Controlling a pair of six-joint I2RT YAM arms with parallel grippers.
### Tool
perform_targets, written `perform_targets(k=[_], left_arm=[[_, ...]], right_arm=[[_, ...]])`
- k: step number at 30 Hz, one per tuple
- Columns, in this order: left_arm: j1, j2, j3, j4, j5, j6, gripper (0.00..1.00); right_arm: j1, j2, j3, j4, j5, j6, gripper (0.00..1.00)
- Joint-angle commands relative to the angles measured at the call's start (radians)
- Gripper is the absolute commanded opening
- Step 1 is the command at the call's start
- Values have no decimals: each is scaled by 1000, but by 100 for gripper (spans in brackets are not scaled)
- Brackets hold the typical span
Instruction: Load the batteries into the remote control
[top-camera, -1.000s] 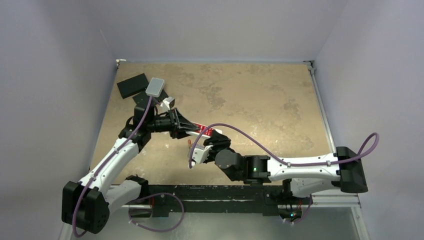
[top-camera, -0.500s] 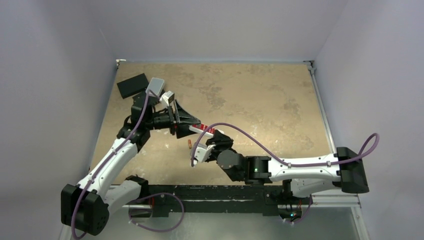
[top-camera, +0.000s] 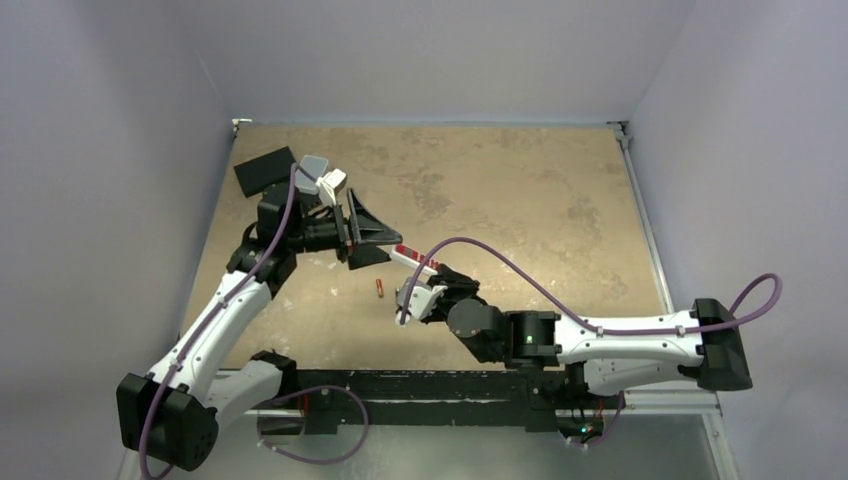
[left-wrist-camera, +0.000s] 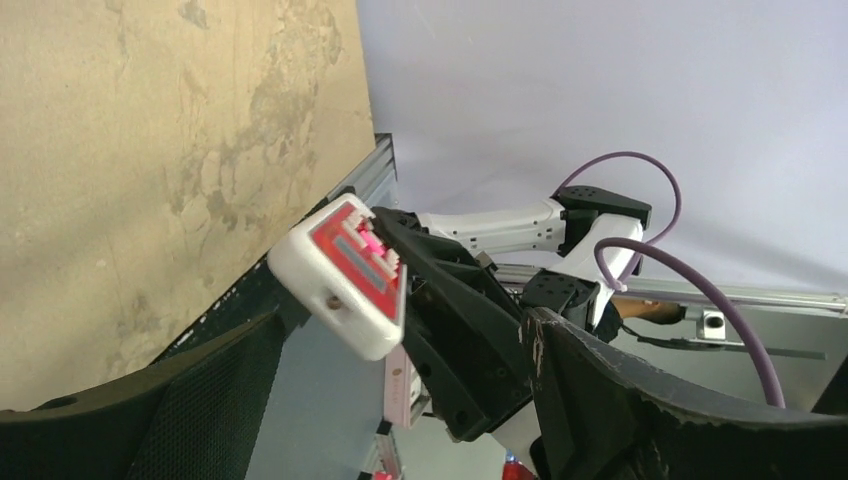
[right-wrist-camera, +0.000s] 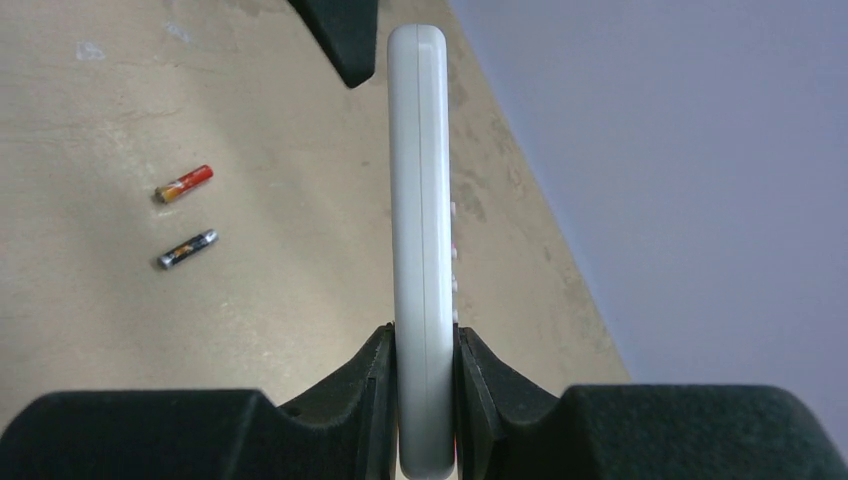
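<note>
We've got the remote (right-wrist-camera: 420, 250) clamped in the right gripper (right-wrist-camera: 423, 345) above the table (right-wrist-camera: 250, 310), left gripper (top-camera: 368, 237) gaping empty beside it, orange battery (right-wrist-camera: 185, 184) and dark battery (right-wrist-camera: 188, 248) lying loose, neither loaded yet.

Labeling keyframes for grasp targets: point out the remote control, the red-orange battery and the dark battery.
remote control (right-wrist-camera: 420, 250): right wrist view, middle of its narrow white side edge.
red-orange battery (right-wrist-camera: 185, 184): right wrist view, middle of its body.
dark battery (right-wrist-camera: 188, 249): right wrist view, middle of its body.
</note>
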Motion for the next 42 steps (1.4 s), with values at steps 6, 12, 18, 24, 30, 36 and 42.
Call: perform_targets(k=[6,12,18,24,30,36,42], left_arm=[[4,-1,147,-140,-44,337,90],[4,-57,175,-227,-163,504,92],[4,-69,203,-301,-196,622,95],[4,-23,149,-254,-84,639,99],[4,-42,137,-231,-11,657,98],[2,-51,117,-241,34,690,97],[-9,-58,104,-232,38,688,96]], right_arm=[[-70,-20,138,-249,-148,279,0],[-232,-38,214,-375,-393,414,0],[-330,-40,258,-448,-561,489,0],[-421,-44,290,-491,-750,539,0],[-514,-46,311,-530,-966,587,0],[-624,-34,302,-518,-1258,618,0],[-743,-7,303,-482,-1559,673,0]])
